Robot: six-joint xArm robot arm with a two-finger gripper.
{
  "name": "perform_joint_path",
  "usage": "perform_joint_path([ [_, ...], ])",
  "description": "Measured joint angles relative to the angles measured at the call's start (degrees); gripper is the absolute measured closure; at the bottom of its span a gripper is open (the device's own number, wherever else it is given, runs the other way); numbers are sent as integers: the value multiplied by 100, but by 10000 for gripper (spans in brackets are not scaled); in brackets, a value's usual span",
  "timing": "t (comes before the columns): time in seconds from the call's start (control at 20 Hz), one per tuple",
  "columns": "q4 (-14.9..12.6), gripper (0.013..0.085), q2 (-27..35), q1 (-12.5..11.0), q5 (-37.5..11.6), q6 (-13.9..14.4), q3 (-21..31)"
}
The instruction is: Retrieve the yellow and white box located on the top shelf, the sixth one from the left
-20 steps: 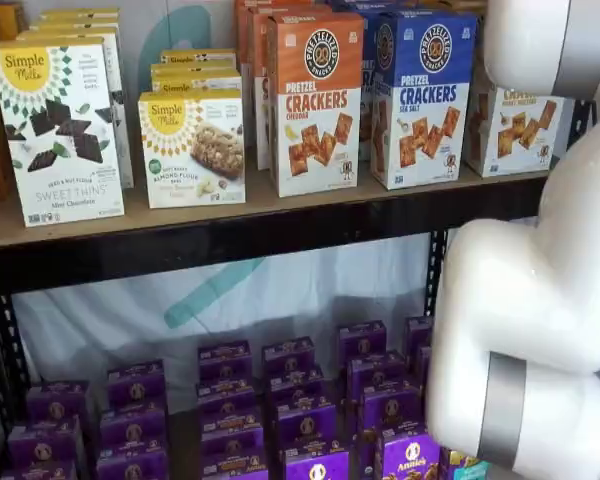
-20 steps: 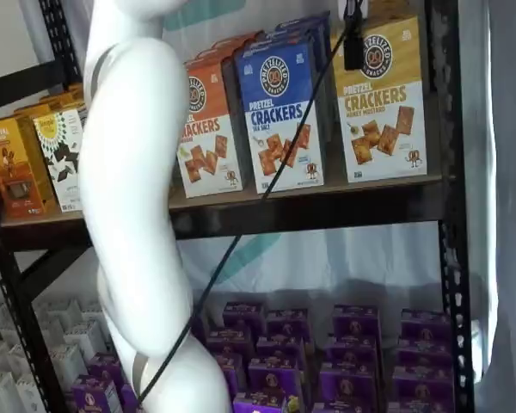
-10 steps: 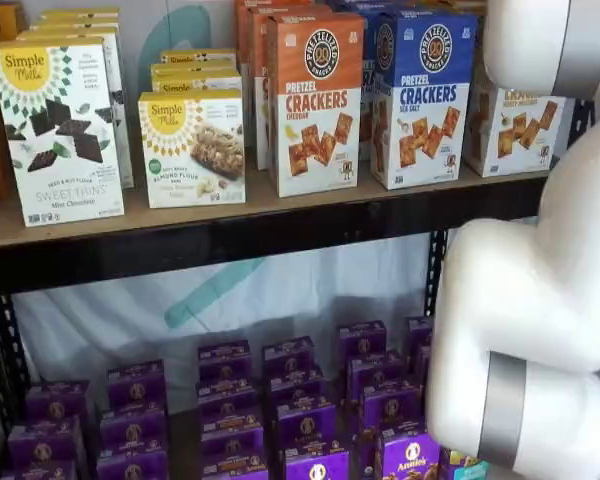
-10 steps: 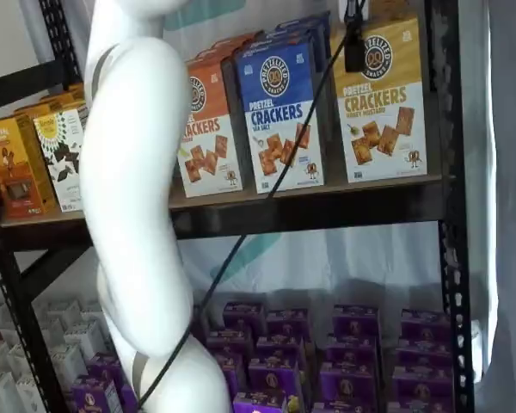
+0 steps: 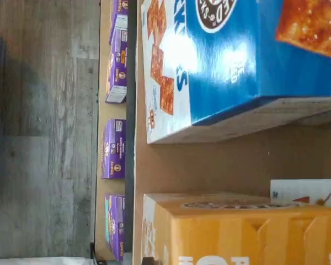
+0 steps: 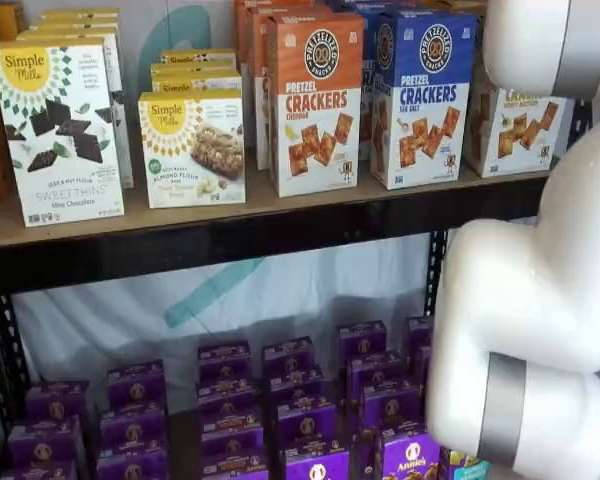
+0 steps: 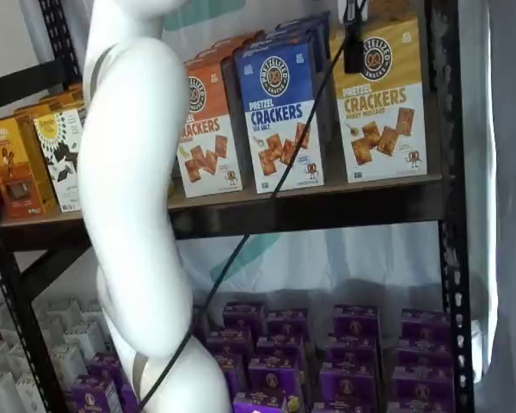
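Yellow box (image 7: 381,99): upright at right end of top shelf (image 7: 327,211), face out, beside blue box (image 7: 279,116). Fingers (image 7: 354,39) at its top edge; opening cannot tell, grip unconfirmed.

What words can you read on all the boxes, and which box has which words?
"PRETZEL CRACKERS CHEDDAR": orange box.
"PRETZEL CRACKERS SEA SALT": blue box.
"PRETZEL CRACKERS HONEY MUSTARD": the yellow and white box on the top shelf.
"Simple Mills SWEET THINS Mint Chocolate": tall white box.
"Simple Mills", rest too small: short white box.
"Annie's": purple box.
Other purple boxes: too small.
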Motion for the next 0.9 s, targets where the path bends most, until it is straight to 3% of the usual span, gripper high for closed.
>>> perform_joint_path([
  [0.15,26,330,-14,-8,10,5,12],
  [0.5,87,330,32,-94,346,12,-194],
  [0.9,173,330,-513,-373,614,-178,218],
])
